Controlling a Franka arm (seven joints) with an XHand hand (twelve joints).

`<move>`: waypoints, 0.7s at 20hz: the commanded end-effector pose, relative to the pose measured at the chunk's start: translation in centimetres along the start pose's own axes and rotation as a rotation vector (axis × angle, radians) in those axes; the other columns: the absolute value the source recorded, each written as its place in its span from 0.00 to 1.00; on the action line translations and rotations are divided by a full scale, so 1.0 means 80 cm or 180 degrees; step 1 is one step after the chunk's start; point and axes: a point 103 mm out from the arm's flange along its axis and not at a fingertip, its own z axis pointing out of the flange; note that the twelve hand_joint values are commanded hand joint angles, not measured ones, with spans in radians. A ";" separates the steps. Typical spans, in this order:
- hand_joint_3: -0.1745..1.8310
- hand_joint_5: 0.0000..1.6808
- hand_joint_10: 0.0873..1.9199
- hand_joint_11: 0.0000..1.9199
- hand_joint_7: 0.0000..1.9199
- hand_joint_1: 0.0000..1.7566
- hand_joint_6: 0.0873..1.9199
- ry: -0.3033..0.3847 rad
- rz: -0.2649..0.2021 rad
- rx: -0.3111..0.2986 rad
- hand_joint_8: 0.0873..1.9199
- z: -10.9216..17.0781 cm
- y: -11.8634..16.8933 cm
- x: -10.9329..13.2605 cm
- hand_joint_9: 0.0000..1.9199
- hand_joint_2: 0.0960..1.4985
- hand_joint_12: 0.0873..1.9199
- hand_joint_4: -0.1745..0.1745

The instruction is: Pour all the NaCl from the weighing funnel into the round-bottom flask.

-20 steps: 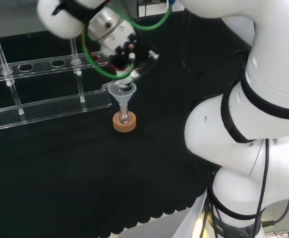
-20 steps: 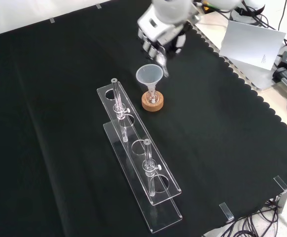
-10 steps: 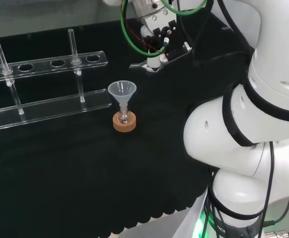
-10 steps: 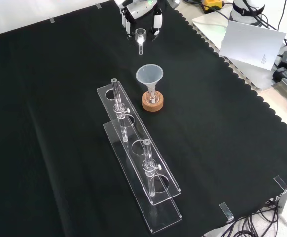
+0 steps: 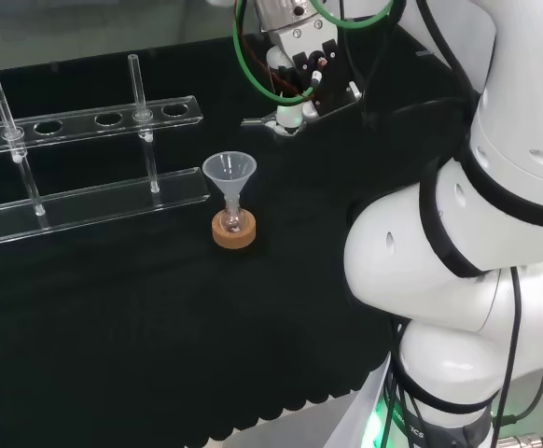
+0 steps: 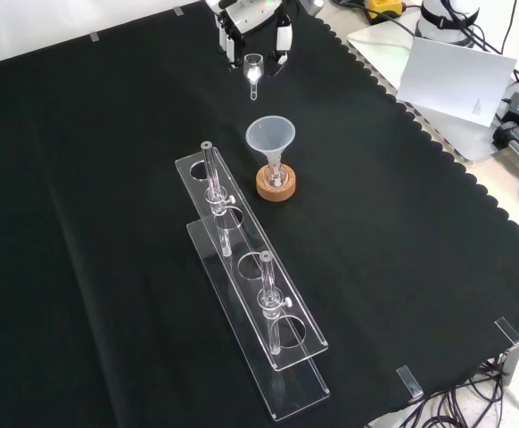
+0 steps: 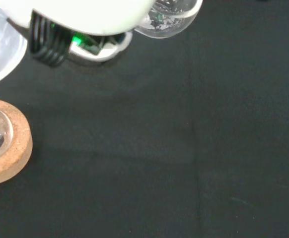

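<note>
The hand (image 6: 255, 22) grasps the weighing funnel (image 6: 253, 69), its fingers closed round the wide end, spout pointing roughly level, out toward the flask's side. The clear test-tube rack (image 6: 251, 294) stands beside the flask, off to one side. The plastic funnel (image 6: 270, 136) sits in the neck of the round-bottom flask (image 6: 275, 178), which rests on a cork ring (image 6: 275, 185), near the hand but not beneath it. To pour well, bring the spout directly above the funnel mouth first, then tip slowly, and tap out clinging grains without knocking the funnel.
</note>
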 end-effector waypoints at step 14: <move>0.38 0.94 0.00 0.65 0.63 0.66 0.00 -0.0779 -0.0205 0.0050 0.21 0.011 0.001 0.038 0.78 0.37 0.36 1.00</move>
